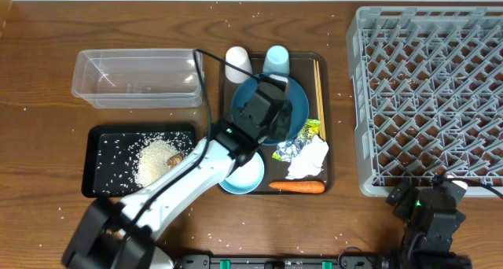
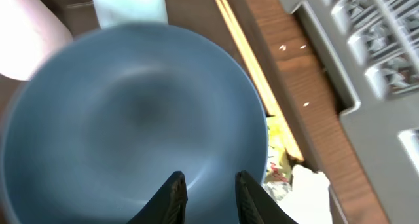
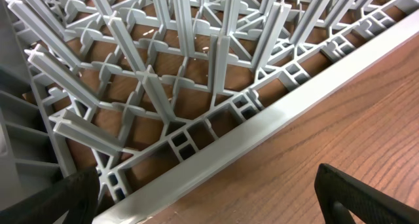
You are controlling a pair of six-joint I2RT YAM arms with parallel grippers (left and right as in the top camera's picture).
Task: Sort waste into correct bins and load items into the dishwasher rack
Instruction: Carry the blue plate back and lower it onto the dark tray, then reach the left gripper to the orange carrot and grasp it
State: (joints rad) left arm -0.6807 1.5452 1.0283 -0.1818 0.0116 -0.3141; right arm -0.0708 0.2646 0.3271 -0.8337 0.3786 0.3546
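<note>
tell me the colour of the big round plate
Dark blue. The plate shows best in the left wrist view.

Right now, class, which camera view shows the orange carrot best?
Overhead: the carrot lies whole and unobstructed on the brown tray. The left wrist view shows the blue plate instead; the right wrist view only the rack.

Parted tool (image 2: 208, 185) over dark-blue plate (image 2: 124, 112)

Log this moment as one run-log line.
left gripper: jaws slightly parted over dark-blue plate, nothing held | right gripper: wide open, empty, by dishwasher rack rim | rice in black tray
</note>
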